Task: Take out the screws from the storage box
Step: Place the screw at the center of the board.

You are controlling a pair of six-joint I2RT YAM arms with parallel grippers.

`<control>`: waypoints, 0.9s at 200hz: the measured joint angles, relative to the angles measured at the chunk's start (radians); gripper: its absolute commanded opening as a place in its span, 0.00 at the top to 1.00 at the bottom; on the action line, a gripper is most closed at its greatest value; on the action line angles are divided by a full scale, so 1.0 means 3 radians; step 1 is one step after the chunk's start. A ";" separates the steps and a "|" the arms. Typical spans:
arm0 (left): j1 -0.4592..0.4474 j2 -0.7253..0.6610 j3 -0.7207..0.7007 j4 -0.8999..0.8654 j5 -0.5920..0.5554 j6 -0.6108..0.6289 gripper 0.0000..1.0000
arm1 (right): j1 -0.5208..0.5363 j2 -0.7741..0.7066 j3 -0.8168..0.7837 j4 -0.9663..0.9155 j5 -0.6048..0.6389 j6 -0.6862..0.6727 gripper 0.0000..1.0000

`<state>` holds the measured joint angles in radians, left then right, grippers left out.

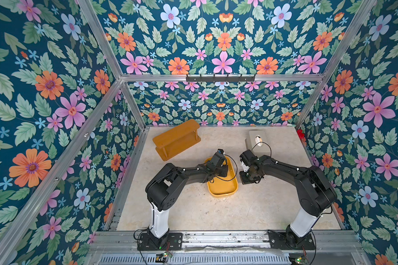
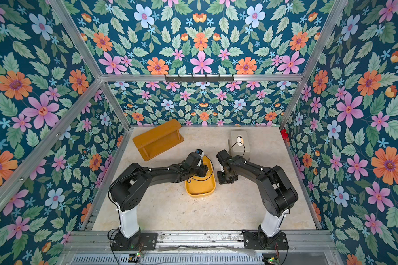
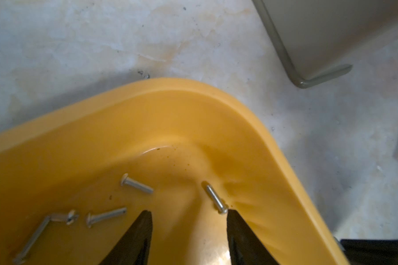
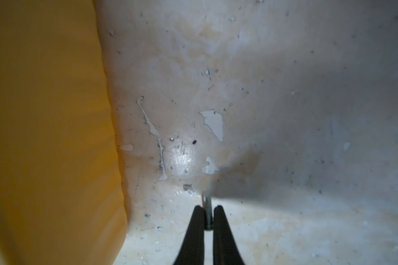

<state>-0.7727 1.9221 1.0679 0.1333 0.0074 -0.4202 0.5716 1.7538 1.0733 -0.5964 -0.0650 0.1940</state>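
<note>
one screw (image 4: 208, 203) pinched in right hand (image 4: 208, 208), left hand (image 3: 189, 212) half open

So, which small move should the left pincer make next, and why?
Probably slide the left pincer sideways until the nearest screw lies between its jaws. They stand open, low inside the storage box, but that screw lies at one fingertip, outside the gap, so closing now would likely miss it.
</note>
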 measured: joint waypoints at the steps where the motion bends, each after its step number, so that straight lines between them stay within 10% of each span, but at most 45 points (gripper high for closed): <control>1: 0.0000 0.0003 0.0000 -0.0006 -0.0015 0.0001 0.45 | 0.0000 0.0003 -0.0001 0.0001 0.0003 0.0003 1.00; 76: -0.0008 0.0027 -0.0039 0.0069 0.0003 -0.0041 0.44 | -0.0001 0.0045 -0.0069 0.0069 0.0158 0.0146 0.92; 117: -0.0020 0.0113 0.0107 -0.0024 0.0018 -0.0047 0.48 | 0.0004 0.0062 -0.0042 0.0097 0.0197 0.0153 0.66; 180: -0.0048 0.0155 0.0183 -0.0107 0.0061 0.0011 0.51 | -0.0001 -0.0102 -0.0009 0.0132 0.0202 0.0156 0.63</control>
<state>-0.7872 1.9686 1.1229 0.1013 0.0257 -0.4168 0.5713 1.7233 1.0706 -0.5568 -0.0044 0.2409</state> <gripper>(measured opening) 0.496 0.370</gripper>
